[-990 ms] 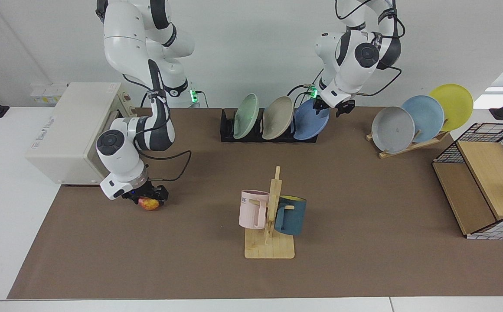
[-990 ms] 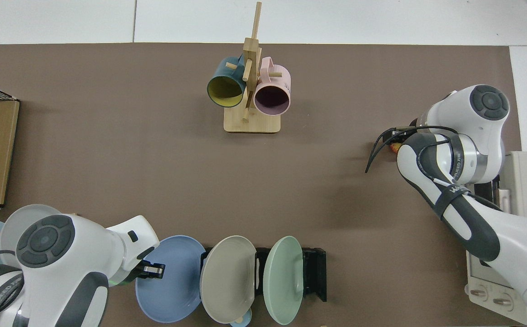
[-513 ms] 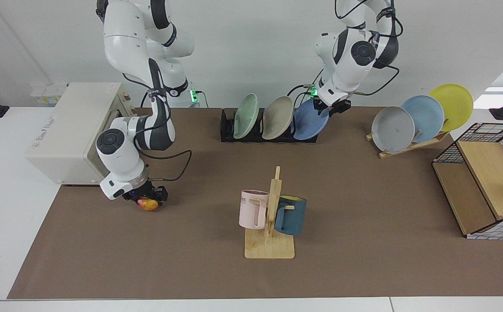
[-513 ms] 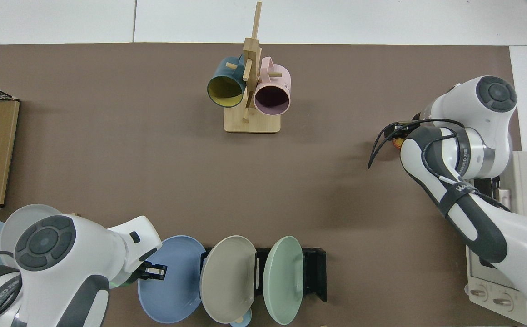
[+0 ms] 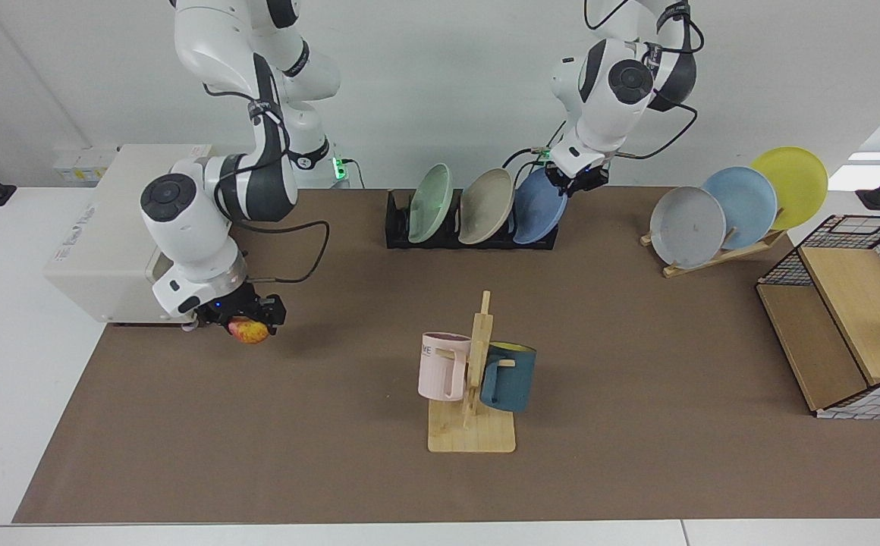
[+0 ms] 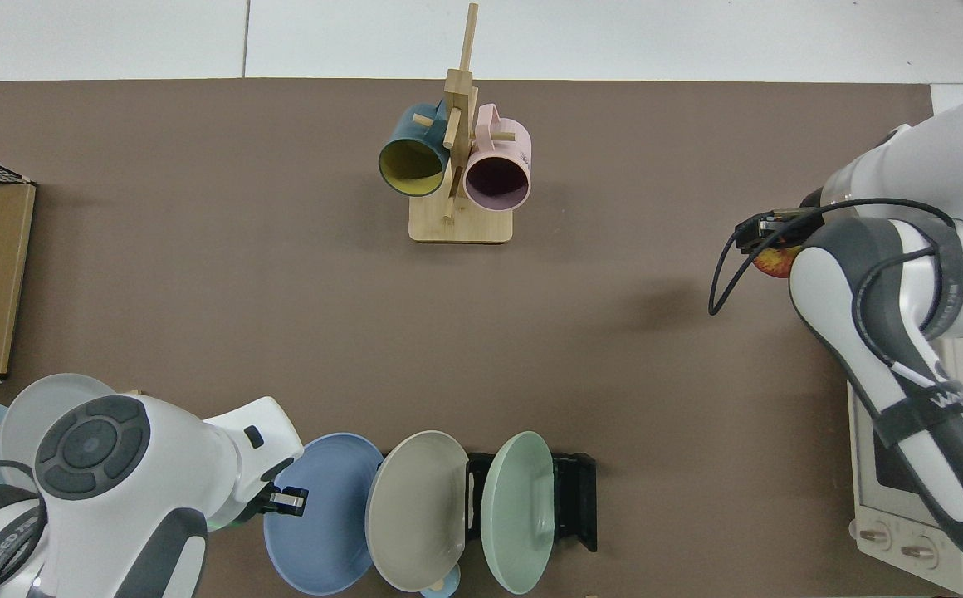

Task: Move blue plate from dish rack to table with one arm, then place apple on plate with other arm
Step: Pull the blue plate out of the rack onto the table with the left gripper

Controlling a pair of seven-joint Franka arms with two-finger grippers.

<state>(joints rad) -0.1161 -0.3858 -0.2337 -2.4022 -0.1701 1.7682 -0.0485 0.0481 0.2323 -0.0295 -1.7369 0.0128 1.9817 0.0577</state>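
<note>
The blue plate (image 5: 537,211) (image 6: 322,522) stands on edge in the end slot of the black dish rack (image 5: 397,232) (image 6: 578,500), beside a beige and a green plate. My left gripper (image 5: 578,180) (image 6: 288,498) is shut on the blue plate's top rim. The red and yellow apple (image 5: 248,331) (image 6: 772,262) hangs a little above the brown table (image 5: 637,440), with my right gripper (image 5: 246,321) (image 6: 768,239) shut on it, near the table's end by the white appliance. The right arm covers part of the apple in the top view.
A wooden mug tree (image 5: 473,394) with a pink and a teal mug stands mid-table. A white oven (image 5: 106,227) sits behind the right arm. A slanted wooden stand (image 5: 721,254) holds grey, pale blue and yellow plates. A wire and wood shelf (image 5: 842,318) stands at the far end.
My right gripper has lifted the apple off the table and drawn it back toward the oven. My left gripper has tipped the blue plate more upright, toward the beige plate.
</note>
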